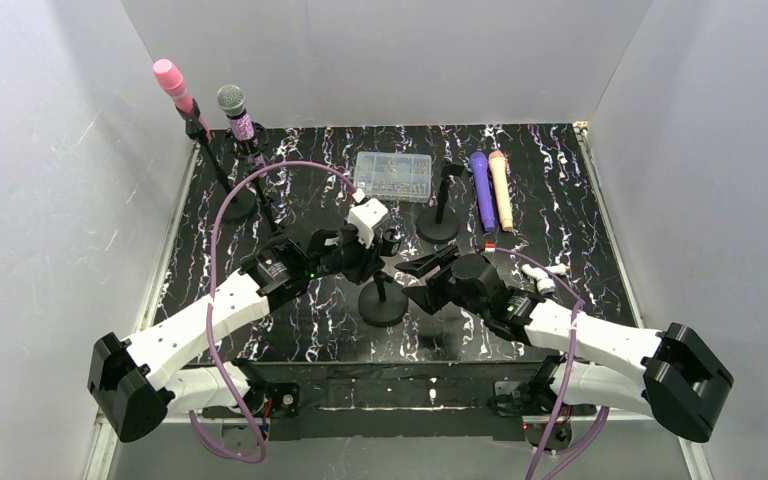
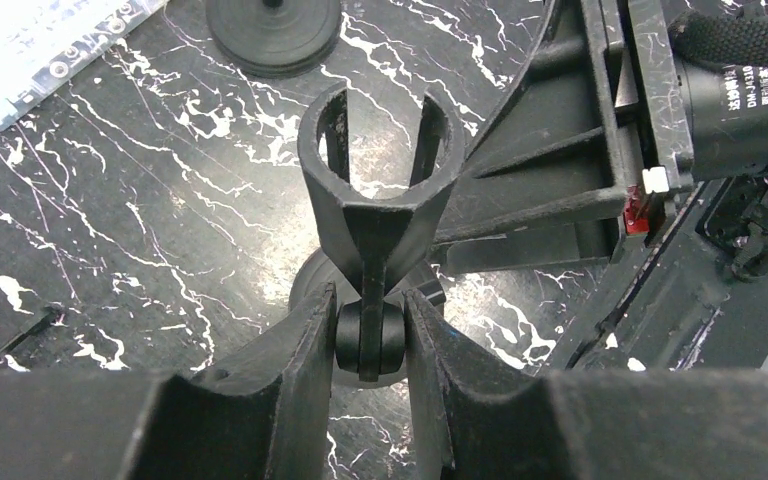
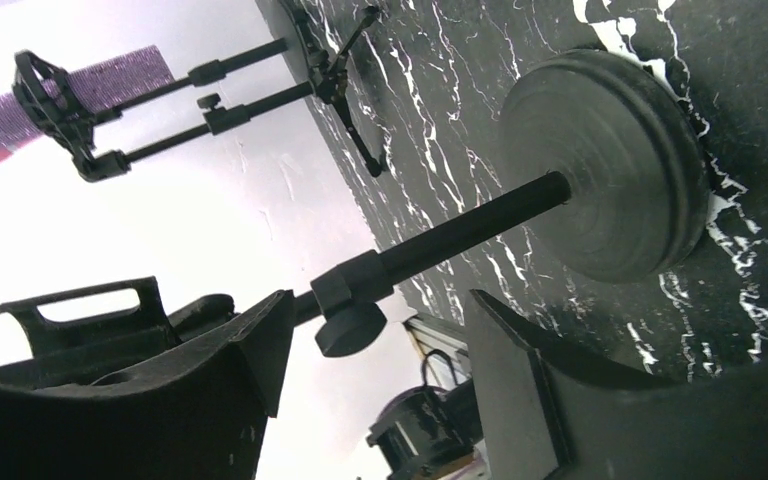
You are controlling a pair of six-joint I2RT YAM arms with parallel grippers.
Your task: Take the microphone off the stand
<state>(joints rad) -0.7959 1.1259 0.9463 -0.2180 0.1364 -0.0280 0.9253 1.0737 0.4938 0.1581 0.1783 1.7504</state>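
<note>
Top view: tabletop is glossy black marble-look w/ white veins; plain white walls on 3 sides. 4 mics. 2 sit in the upper-left stands: pink mic w/ matte rounded head, and mesh-head mic w/ silver grille, purple body. 2 lie flat side by side at upper right: purple mic and peach mic, both smooth cylinders. 4 black stands in all, each a thin pole on a round disc base, bar the mesh-head mic's, which has splayed tripod legs; the other 2 are centre stand and rear stand. 1 clear plastic box at top centre. Left pincer and right pincer meet over centre stand.

Left wrist: left pincer is clamped tight on centre stand's round pivot knuckle, just below its clip, a scuffed black ring w/ a slot, empty. Rear stand's disc base at top; box in upper-left corner.

Right wrist: right pincer is spread wide, fingertips near centre stand's pole by its collar and knob; can't tell if either finger touches. Stepped disc base at centre right. Upper left of frame: the 2 mic'd stands, mesh-head mic's body glittery purple.
</note>
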